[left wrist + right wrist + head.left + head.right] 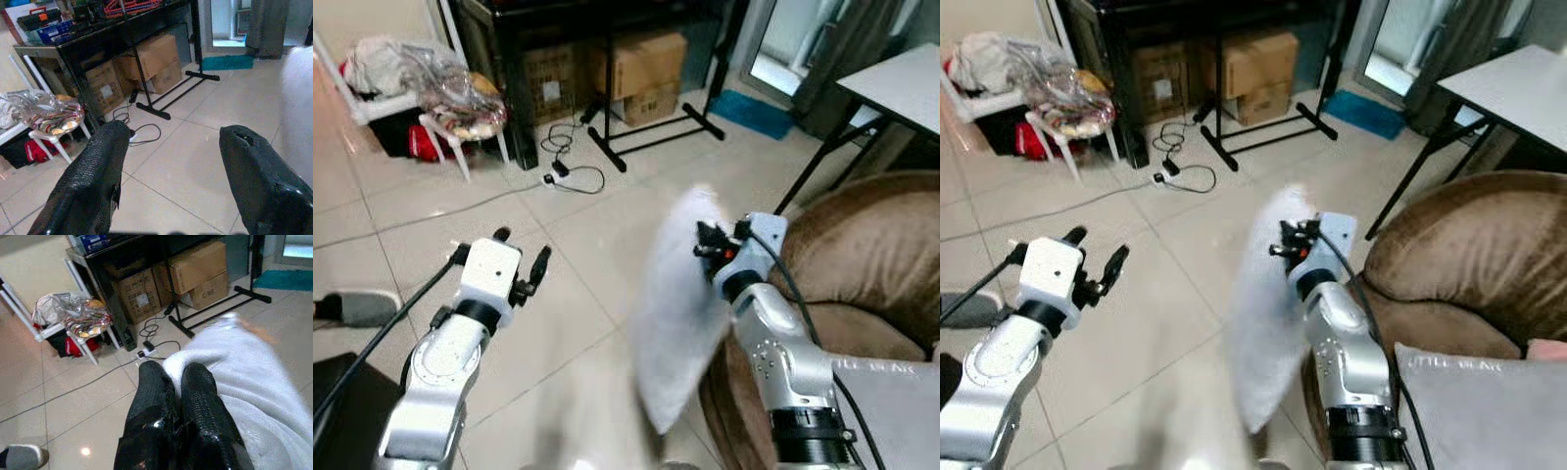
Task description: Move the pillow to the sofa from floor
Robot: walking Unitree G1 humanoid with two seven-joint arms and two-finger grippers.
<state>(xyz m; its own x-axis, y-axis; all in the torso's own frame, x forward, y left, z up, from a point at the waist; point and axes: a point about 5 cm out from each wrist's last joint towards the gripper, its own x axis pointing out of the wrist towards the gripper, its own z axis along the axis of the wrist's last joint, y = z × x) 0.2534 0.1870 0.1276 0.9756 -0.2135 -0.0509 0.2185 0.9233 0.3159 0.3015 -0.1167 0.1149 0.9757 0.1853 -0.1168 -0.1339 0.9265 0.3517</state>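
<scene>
- The white pillow (677, 308) hangs off the floor, blurred, its long axis near upright with the lower end tilted toward the robot; it sits just beside the brown sofa (871, 250), at its arm.
- The right hand (173, 396) has its two fingers pressed together, pinching the pillow's upper edge.
- The left hand (168, 181) is held out over bare floor tiles with its fingers spread and nothing between them.
- A grey cushion (1474, 416) lies on the sofa seat, close to the robot.
- Cardboard boxes (641, 69) stand under a dark bench (98, 44).
- A white chair (460, 113) carries a heap of clear plastic.
- A black cable and plug strip (563, 168) lie on the tiles, well apart from the pillow.
- A white folding bench (901, 83) stands beyond the sofa.
</scene>
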